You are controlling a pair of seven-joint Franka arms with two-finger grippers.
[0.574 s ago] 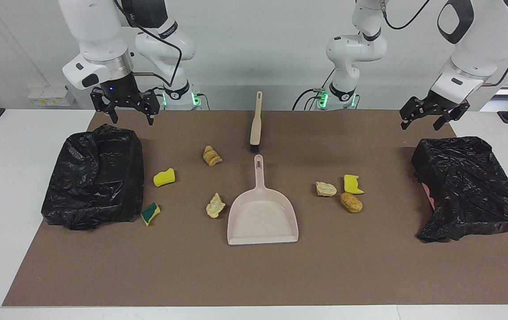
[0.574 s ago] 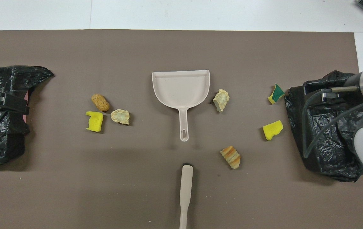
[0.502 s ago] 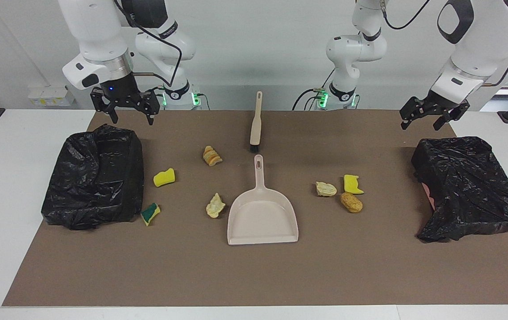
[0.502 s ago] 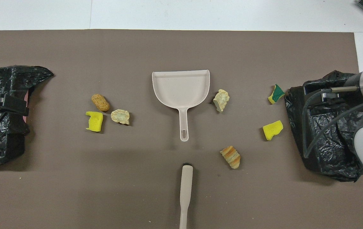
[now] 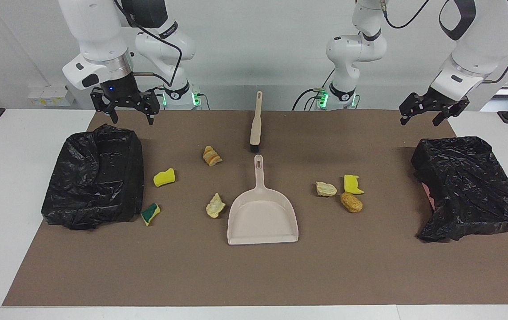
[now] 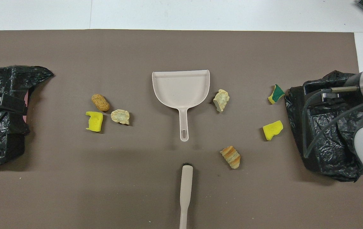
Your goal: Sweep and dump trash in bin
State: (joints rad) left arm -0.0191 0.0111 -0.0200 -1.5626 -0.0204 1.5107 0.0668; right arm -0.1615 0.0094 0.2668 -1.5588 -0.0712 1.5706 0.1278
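1. Facing view shows both grippers whole: right gripper (image 5: pixel 125 108) up over the mat edge by the black crinkled plastic-lined bin (image 5: pixel 94 175) at its end, fingers spread wide, holding nothing. Left gripper (image 5: pixel 433 110) up near the second black-bagged bin (image 5: pixel 467 186), also spread wide and empty. In the overhead view the arms cover part of each bin and the fingertips are hard to make out.
2. Overhead shows the beige plastic dustpan (image 6: pixel 181 89) from above: flat tray, open mouth away from the robots, slotted handle pointing at the beige-handled brush (image 6: pixel 185 194).
3. Counts: 2 bins, 1 dustpan, 1 brush, 7 trash scraps (image 5: pixel 213 205), all loose on the brown mat (image 5: pixel 254 275).
4. Scraps: 3 yellow sponge pieces (one green-backed (image 6: pixel 276 93), touching or just beside the right arm's bin), 4 tan lumpy bread-like bits. Three cluster toward the left arm's end; four lie toward the right arm's end, one just beside the dustpan.
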